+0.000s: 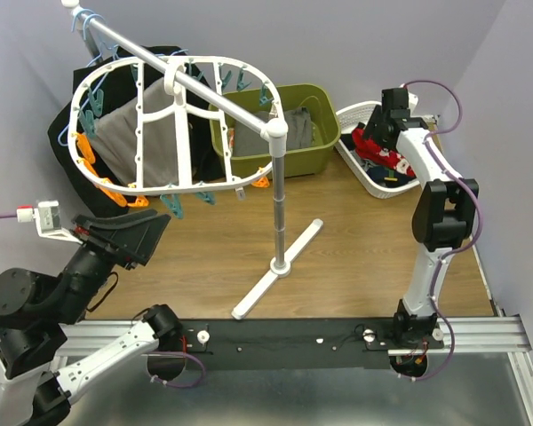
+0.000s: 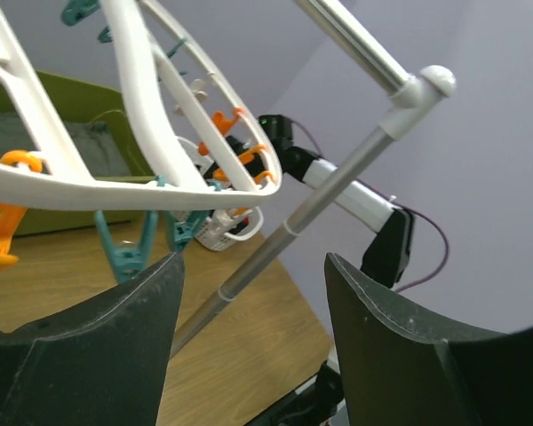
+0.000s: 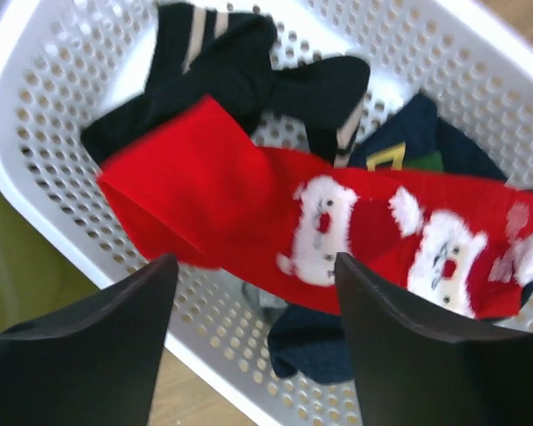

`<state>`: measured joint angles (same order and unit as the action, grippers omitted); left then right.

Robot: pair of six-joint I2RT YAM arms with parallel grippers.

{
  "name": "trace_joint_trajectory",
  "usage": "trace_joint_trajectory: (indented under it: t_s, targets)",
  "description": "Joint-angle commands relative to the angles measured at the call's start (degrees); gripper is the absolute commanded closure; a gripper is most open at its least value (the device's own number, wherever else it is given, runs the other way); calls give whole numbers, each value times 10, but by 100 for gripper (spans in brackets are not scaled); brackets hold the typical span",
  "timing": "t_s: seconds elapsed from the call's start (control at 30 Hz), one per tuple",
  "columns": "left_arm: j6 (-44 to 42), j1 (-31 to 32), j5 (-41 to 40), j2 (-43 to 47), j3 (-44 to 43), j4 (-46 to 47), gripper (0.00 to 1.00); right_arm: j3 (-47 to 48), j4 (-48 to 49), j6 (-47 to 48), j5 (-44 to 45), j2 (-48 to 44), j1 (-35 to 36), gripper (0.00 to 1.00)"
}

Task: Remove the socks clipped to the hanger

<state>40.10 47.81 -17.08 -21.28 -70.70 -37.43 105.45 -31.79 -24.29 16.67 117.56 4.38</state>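
Observation:
The hanger (image 1: 139, 133) is a white oval lattice hung from the rail, also visible overhead in the left wrist view (image 2: 71, 191). Orange pegs (image 1: 84, 151) and teal pegs (image 1: 173, 206) ring it, and those along its near rim hold nothing. My left gripper (image 1: 151, 235) (image 2: 253, 262) is open and empty, below the hanger's near left edge. My right gripper (image 1: 386, 120) (image 3: 253, 266) is open over the white basket (image 3: 53, 115). Beneath it in the basket lie a red sock with white figures (image 3: 249, 222) (image 1: 382, 155), black striped socks (image 3: 231, 80) and a navy sock (image 3: 324, 346).
A metal stand pole (image 1: 280, 204) with a white cross base (image 1: 280, 266) holds the rail (image 1: 160, 62). A green bin (image 1: 315, 146) sits behind it, beside the basket (image 1: 360, 173). A grey cloth (image 1: 124, 133) and black garment (image 1: 67, 124) hang under the hanger.

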Motion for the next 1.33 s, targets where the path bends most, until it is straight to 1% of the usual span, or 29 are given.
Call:
trace_joint_trajectory:
  t_s: [0.0, 0.03, 0.07, 0.1, 0.2, 0.23, 0.27, 0.3, 0.33, 0.4, 0.43, 0.47, 0.53, 0.6, 0.63, 0.67, 0.7, 0.83, 1.03, 1.23, 1.3]
  targets:
    - [-21, 8, 99, 15, 18, 68, 27, -81, -14, 2, -45, -77, 1, 15]
    - [-22, 9, 126, 19, 35, 81, 27, -103, -6, -1, -55, -93, 0, 15]
    - [-23, 10, 138, 19, 46, 96, 27, -149, 8, -4, -70, -107, 2, 13]
    - [-23, 10, 150, 19, 56, 123, 27, -169, 11, -8, -75, -140, 3, 12]
    - [-20, 11, 198, 20, 91, 173, 27, -246, 26, -17, -87, -194, 21, 9]
    - [-20, 11, 216, 20, 106, 183, 27, -266, 30, -19, -88, -233, 30, 8]
    - [-20, 11, 223, 20, 112, 194, 27, -282, 34, -20, -88, -253, 47, 2]
    - [-22, 11, 233, 19, 117, 213, 27, -312, 33, -22, -88, -269, 55, 2]
    - [-23, 11, 245, 19, 128, 221, 27, -328, 33, -31, -89, -311, 64, 2]
    - [-27, 10, 263, 16, 139, 248, 27, -363, 37, -46, -100, -355, 93, 0]
    - [-27, 11, 279, 11, 153, 256, 27, -401, 40, -64, -109, -376, 101, 0]
    - [-22, 11, 286, 9, 161, 264, 27, -423, 45, -73, -129, -418, 119, 0]
    - [-13, 11, 310, 1, 189, 289, 27, -478, 52, -99, -145, -454, 136, 0]
    - [2, 11, 333, -2, 210, 323, 27, -513, 67, -115, -187, -507, 157, 0]
    - [7, 11, 360, -3, 232, 336, 27, -535, 77, -129, -203, -527, 162, 0]
    - [10, 11, 369, -3, 239, 349, 27, -568, 96, -136, -232, -543, 173, 0]
    - [15, 11, 376, -3, 245, 364, 27, -587, 104, -143, -240, -575, 180, 0]
    - [5, 11, 373, 1, 249, 368, 27, -651, 118, -202, -248, -637, 195, 0]
    - [16, 11, 371, 4, 274, 371, 27, -749, 152, -282, -253, -690, 196, 0]
    - [18, 11, 366, 11, 283, 372, 27, -839, 214, -312, -274, -748, 196, 0]
    - [21, 11, 365, 15, 289, 372, 27, -851, 226, -320, -270, -775, 195, 0]
